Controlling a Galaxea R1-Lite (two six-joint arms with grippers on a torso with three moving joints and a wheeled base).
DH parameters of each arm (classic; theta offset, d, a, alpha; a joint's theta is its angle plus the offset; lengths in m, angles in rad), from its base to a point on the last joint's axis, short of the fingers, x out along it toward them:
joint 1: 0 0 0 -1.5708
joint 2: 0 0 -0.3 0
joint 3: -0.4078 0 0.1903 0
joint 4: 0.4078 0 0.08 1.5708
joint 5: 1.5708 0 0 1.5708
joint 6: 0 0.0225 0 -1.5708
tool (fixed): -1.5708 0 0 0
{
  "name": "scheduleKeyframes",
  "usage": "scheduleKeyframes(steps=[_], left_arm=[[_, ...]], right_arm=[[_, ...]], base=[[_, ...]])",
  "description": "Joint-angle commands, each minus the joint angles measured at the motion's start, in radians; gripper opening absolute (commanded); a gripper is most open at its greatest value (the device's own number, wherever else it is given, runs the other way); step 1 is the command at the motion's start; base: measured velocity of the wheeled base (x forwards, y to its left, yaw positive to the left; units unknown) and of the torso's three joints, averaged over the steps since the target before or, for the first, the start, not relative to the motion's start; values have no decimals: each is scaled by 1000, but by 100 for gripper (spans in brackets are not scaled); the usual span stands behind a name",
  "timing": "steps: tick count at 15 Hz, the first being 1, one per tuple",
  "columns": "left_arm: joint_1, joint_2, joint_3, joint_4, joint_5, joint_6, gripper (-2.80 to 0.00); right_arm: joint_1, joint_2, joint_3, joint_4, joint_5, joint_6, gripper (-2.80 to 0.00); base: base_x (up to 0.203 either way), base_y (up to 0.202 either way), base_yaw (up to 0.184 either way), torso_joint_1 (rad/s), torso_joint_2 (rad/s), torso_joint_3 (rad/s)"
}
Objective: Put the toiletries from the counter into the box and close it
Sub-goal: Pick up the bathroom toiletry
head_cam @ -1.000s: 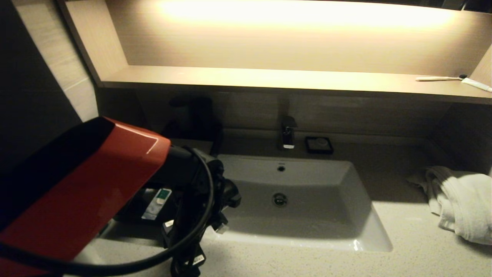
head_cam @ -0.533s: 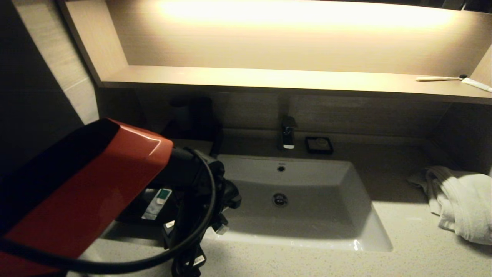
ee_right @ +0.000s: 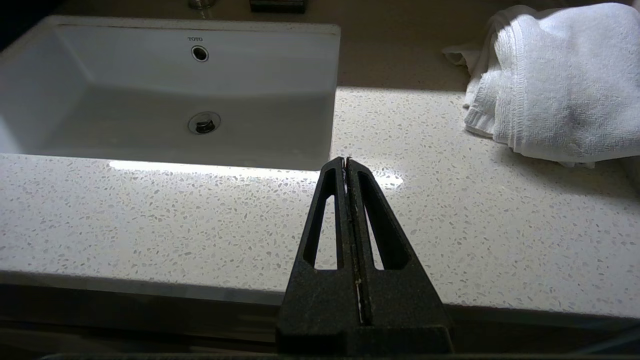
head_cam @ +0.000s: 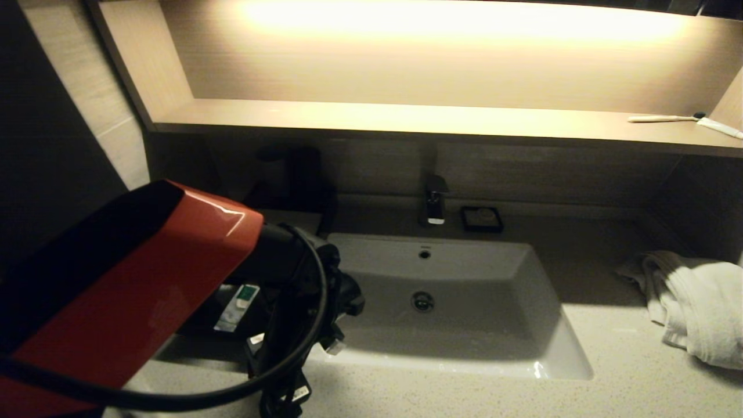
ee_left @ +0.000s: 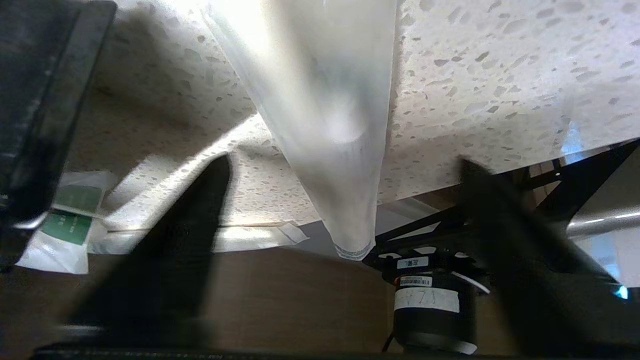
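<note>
Left wrist view: we log one long clear-wrapped toothbrush (ee_left: 330, 125), its long axis running from between the gripper's fingers out over the bench (ee_left: 500, 75), its sealed end past the bench's front edge. The left gripper (ee_left: 345, 165) stands with its two fingers spread wide, one on each side of the wrapper; we cannot tell whether either touches it. We count two flat white sachets with green marks (ee_left: 67, 220) lying overlapped near the bench edge, just beside the black box (ee_left: 35, 110). A further pale wrapper (ee_left: 250, 237) lies flat along the same edge.

Head view: we see the left arm low at the sink's (head_cam: 453, 302) left side, and one green-marked sachet (head_cam: 237, 306) beside it.

Right wrist view: we record the right gripper (ee_right: 346, 165) with fingers pressed together, empty, hovering over bare bench near one white towel (ee_right: 555, 75).
</note>
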State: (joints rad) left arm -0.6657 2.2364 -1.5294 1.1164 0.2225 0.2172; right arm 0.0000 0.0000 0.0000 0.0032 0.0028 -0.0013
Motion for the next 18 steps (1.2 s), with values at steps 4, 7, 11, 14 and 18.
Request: scheduleKeyframes(steps=[4,7,11,14,18], left_arm=[[0,6,0,7,3,-9,-280],[0,6,-2,7,3,-12,-280],[0,-22,-2,9,3,-12,-280],[-1,-60,-5,11,2,-16,-280],[-4,-114,-26,10,2,-36,-280]], right_arm=[[0,0,0,0,0,0,-280],[0,0,0,0,0,0,-280],[-1,0,0,0,0,0,-280],[0,0,0,0,0,0,-280],[0,0,0,0,0,0,-280]], base=[[0,0,0,0,0,0],[0,0,0,0,0,0],[0,0,0,0,0,0],[0,0,0,0,0,0],[0,0,0,0,0,0]])
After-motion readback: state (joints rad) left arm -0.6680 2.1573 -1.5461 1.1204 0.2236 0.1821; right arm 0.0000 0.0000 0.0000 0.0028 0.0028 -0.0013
